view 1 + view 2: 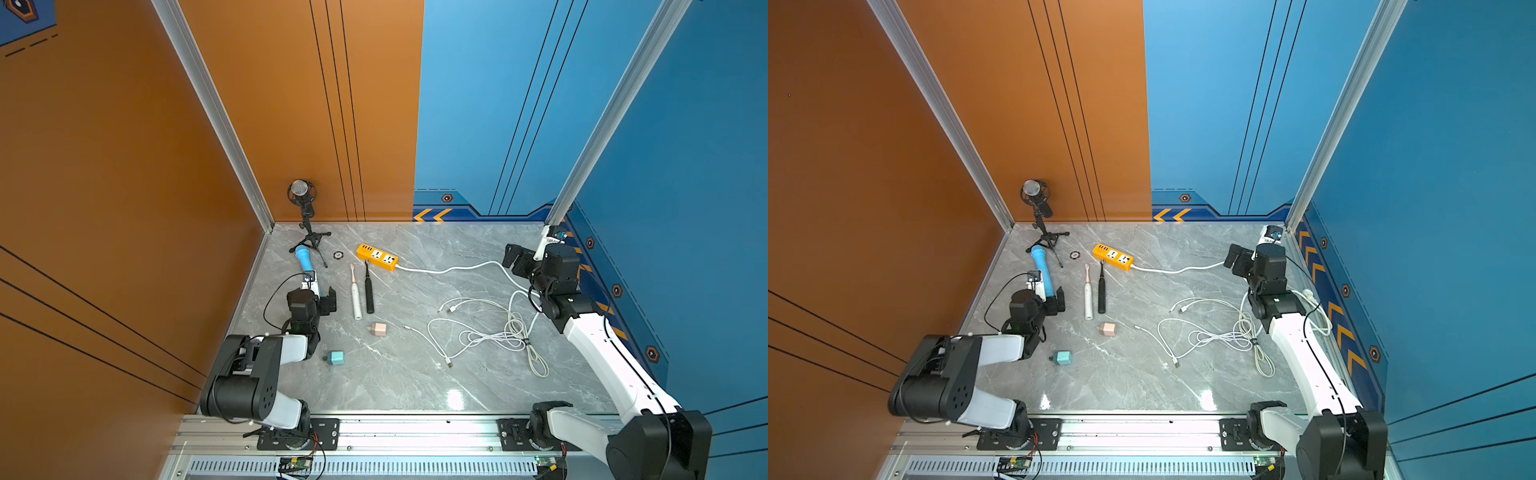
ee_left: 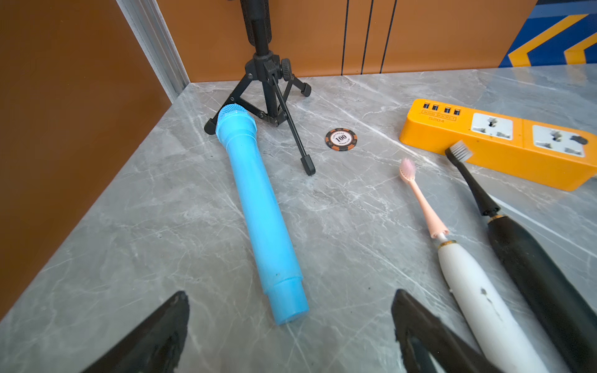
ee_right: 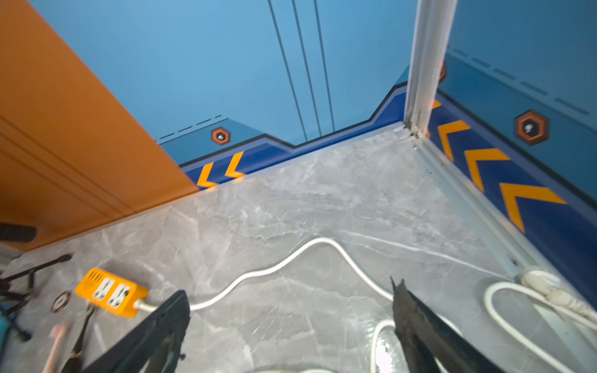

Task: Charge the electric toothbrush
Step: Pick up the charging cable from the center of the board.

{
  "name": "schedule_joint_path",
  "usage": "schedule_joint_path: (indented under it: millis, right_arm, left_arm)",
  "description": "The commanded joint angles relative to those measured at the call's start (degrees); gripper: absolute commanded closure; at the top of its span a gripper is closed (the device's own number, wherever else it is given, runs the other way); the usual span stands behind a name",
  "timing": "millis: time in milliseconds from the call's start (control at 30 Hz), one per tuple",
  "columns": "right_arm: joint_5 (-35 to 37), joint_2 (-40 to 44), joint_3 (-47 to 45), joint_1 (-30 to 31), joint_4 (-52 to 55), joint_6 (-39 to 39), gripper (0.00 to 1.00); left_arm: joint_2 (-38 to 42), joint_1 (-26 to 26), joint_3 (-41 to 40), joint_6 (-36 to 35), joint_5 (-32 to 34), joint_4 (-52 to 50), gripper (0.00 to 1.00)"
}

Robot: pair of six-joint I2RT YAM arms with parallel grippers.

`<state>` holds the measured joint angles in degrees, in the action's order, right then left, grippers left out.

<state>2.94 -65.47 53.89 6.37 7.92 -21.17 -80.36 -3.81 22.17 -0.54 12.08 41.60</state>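
Two electric toothbrushes lie side by side on the grey table: a white one with a pink head (image 1: pixel 355 295) (image 2: pixel 478 297) and a black one (image 1: pixel 368 291) (image 2: pixel 533 268). Their heads point at the orange power strip (image 1: pixel 377 257) (image 2: pixel 517 168) (image 3: pixel 111 292). My left gripper (image 1: pixel 319 294) (image 2: pixel 290 294) hovers open just left of the white toothbrush, at the base of a blue microphone (image 2: pixel 258 206). My right gripper (image 1: pixel 516 261) (image 3: pixel 288 290) hangs open and empty at the far right, above the strip's white cord (image 3: pixel 290 261). Loose white charging cables (image 1: pixel 478 328) lie in a tangle centre-right.
A pink plug adapter (image 1: pixel 379 328) and a teal one (image 1: pixel 336 357) lie in front of the toothbrushes. A black microphone tripod (image 1: pixel 309 237) (image 2: pixel 268 93) stands in the far left corner, with a poker chip (image 2: pixel 341 139) beside it. Walls close three sides.
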Motion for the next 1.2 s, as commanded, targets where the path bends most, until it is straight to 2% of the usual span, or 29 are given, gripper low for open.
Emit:
schedule_joint_path:
  millis: [0, 67, 133, 233, 267, 367, 500, 633, 833, 967, 1100, 1167]
  right_arm:
    - [-8.09, -0.82, 0.69, 3.01, 17.25, -3.19, 0.00]
    - [-11.59, -0.88, 0.61, 4.27, 18.63, -2.79, 0.00]
    - [-15.61, -1.27, 0.60, 5.20, 20.12, -1.98, 0.00]
    - [-18.63, -1.43, 0.21, 6.27, 21.82, -0.66, 0.00]
    - [-18.69, -1.13, -0.05, 6.48, 22.05, -0.58, 0.00]
    - [-16.83, 0.88, -1.63, 6.65, 22.06, -0.73, 0.00]
    - [-9.60, 4.98, -3.75, 5.24, 22.64, -4.06, 0.00]
    - [-3.62, 11.25, -7.72, 1.23, 23.49, -9.66, 0.00]
    - [-4.76, 17.91, -10.02, -1.80, 26.02, -9.94, 0.00]
    - [-5.81, 19.24, -10.79, -1.81, 26.79, -10.53, 0.00]
    - [-5.67, 19.03, -11.31, -1.84, 26.75, -11.30, 0.00]
    - [-5.53, 18.81, -11.19, -1.85, 26.79, -11.45, 0.00]
  left_arm:
    - [11.52, -4.21, 7.64, 0.72, 6.35, -17.09, 0.01]
    - [15.35, -7.95, 13.77, 3.68, 3.14, -27.40, 0.00]
    - [15.45, -12.56, 20.78, 5.13, -6.79, -36.09, 0.02]
    - [8.93, -21.92, 33.88, -1.42, -20.76, -52.89, 0.02]
    - [6.23, -25.22, 38.35, -4.60, -22.54, -59.48, 0.02]
    - [-3.49, -34.66, 48.59, -7.67, -18.64, -70.67, 0.02]
    - [-16.13, -42.46, 58.04, -0.97, -12.78, -71.09, 0.01]
    - [-28.28, -48.45, 67.33, 1.61, -6.39, -70.86, 0.13]
    - [-41.67, -49.26, 77.07, 3.25, 0.63, -70.83, 0.37]
    - [-46.43, -48.26, 80.39, 3.32, -3.27, -70.86, 0.39]
    - [-50.22, -48.07, 82.78, 3.23, -3.08, -70.85, 0.42]
    - [-51.59, -47.88, 83.68, 3.16, -3.43, -70.87, 0.47]
